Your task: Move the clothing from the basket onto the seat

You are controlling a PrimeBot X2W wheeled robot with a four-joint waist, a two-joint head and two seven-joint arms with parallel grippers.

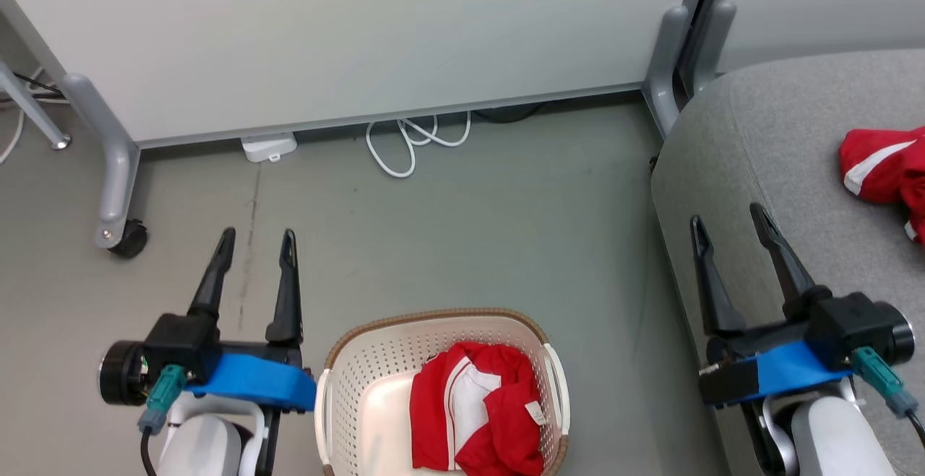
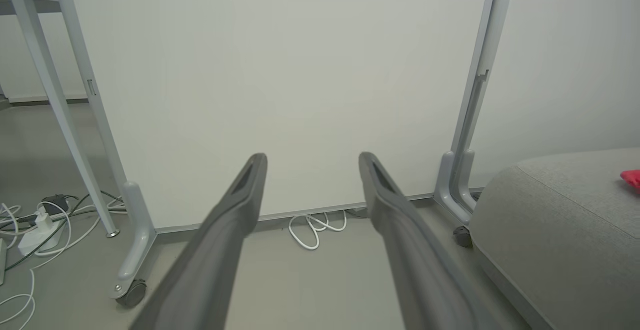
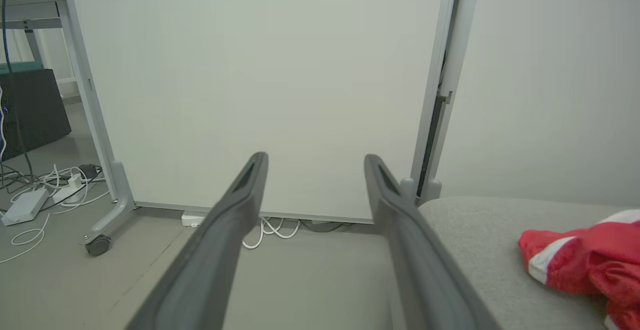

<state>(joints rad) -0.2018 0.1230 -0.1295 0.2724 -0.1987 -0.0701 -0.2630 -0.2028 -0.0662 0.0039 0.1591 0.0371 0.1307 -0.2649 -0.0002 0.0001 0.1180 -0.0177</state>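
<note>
A red jersey garment with white stripes point(image 1: 477, 418) lies crumpled in the cream basket point(image 1: 361, 404) on the floor at bottom centre of the head view. A second red and white garment point(image 1: 885, 169) rests on the grey seat point(image 1: 780, 144) at the right, seen too in the right wrist view point(image 3: 585, 257) and as a red sliver point(image 2: 631, 178) in the left wrist view. My left gripper point(image 1: 256, 239) hovers open over the floor, left of the basket. My right gripper point(image 1: 728, 217) hangs open above the seat's left edge, left of that garment. Both hold nothing.
A white partition panel point(image 1: 347, 35) on grey castor feet point(image 1: 119, 194) stands behind the basket. White cable loops point(image 1: 412, 140) and a white adapter point(image 1: 269, 147) lie at its base. More cables and plugs point(image 2: 40, 225) sit far left. Grey floor point(image 1: 470, 230) separates basket and seat.
</note>
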